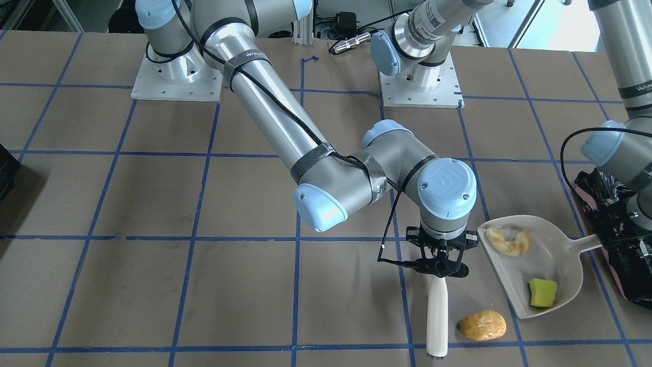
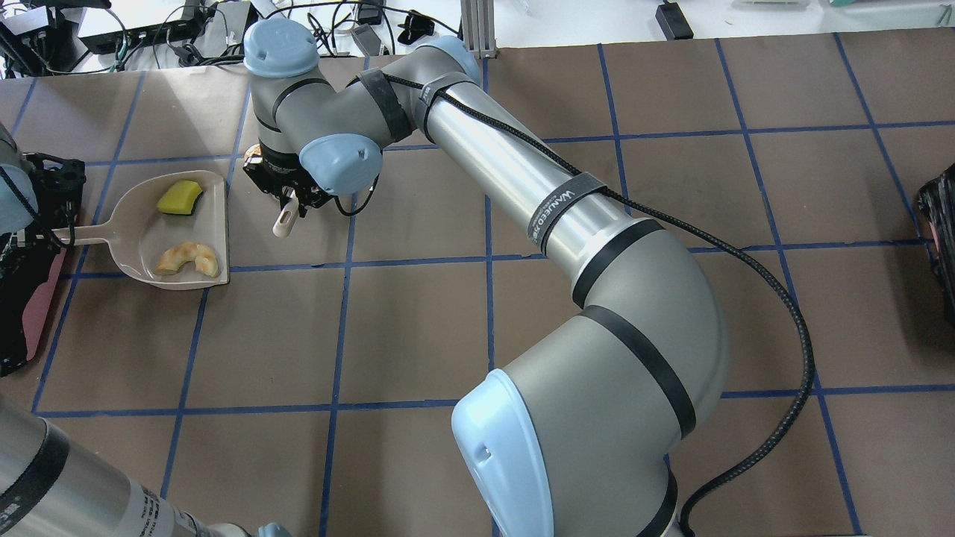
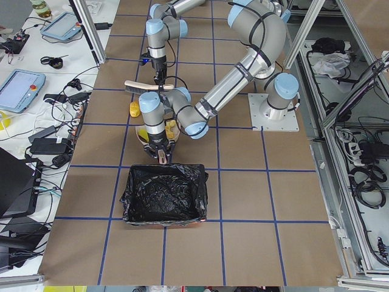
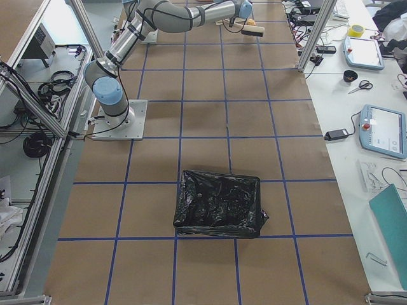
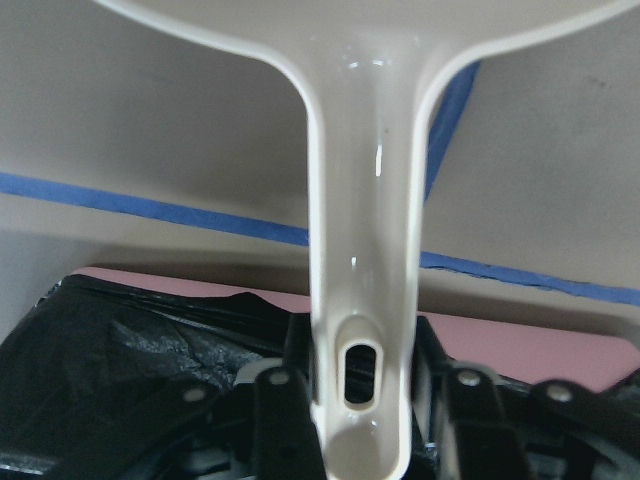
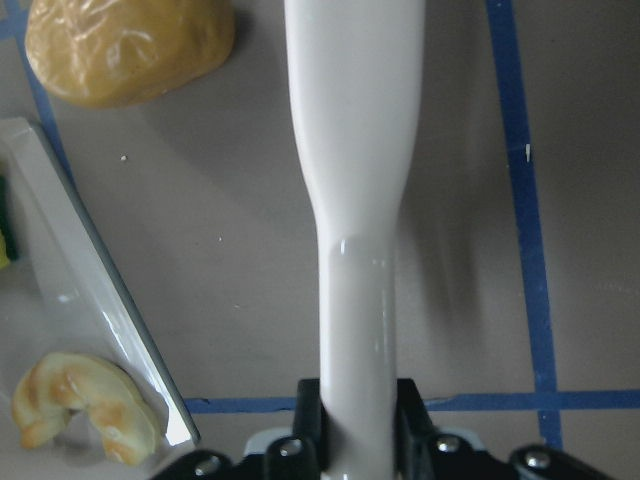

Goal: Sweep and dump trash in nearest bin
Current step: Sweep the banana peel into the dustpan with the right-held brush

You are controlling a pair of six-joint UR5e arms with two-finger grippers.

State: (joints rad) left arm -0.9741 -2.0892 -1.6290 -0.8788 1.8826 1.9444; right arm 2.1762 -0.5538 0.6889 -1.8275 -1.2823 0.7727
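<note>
My right gripper (image 1: 440,265) is shut on a white brush (image 1: 437,316) that is held roughly level above the table; the wrist view shows its handle (image 6: 355,200) between the fingers. The orange-brown potato lump (image 1: 482,325) lies on the table just beside the brush and outside the dustpan's open edge. The beige dustpan (image 1: 558,255) rests on the table and holds the croissant bit (image 1: 508,241) and the yellow wedge (image 1: 542,293). My left gripper (image 5: 362,400) is shut on the dustpan's handle (image 5: 360,250), over the pink-sided bin (image 5: 500,340) lined with a black bag (image 1: 616,239).
A second container lined with black plastic (image 4: 219,203) stands far off on the robot's right side of the table. My right arm (image 2: 567,201) stretches across the table's middle. Blue tape lines grid the brown tabletop.
</note>
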